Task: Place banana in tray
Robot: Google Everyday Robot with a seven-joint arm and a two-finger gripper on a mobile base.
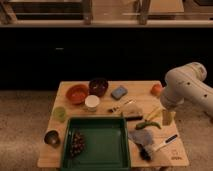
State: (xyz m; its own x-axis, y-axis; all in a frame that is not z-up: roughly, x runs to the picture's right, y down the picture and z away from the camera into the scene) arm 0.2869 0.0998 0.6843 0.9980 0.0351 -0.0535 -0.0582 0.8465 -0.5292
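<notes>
The banana (153, 113) is a slim yellow fruit lying on the wooden table right of the tray, just above the curved green pod (148, 124). The dark green tray (102, 145) sits at the front middle of the table, with a bunch of dark grapes (77, 142) in its left part. My gripper (167, 117) hangs from the white arm (186, 87) at the right. It is low over the table, just right of the banana's end.
At the back stand an orange bowl (77, 93), a dark bowl (98, 86), a white cup (91, 102), a blue sponge (119, 92) and a round orange fruit (157, 89). A dark cup (52, 137) is left of the tray; a grey cloth (142, 136) and a brush (159, 146) are on its right.
</notes>
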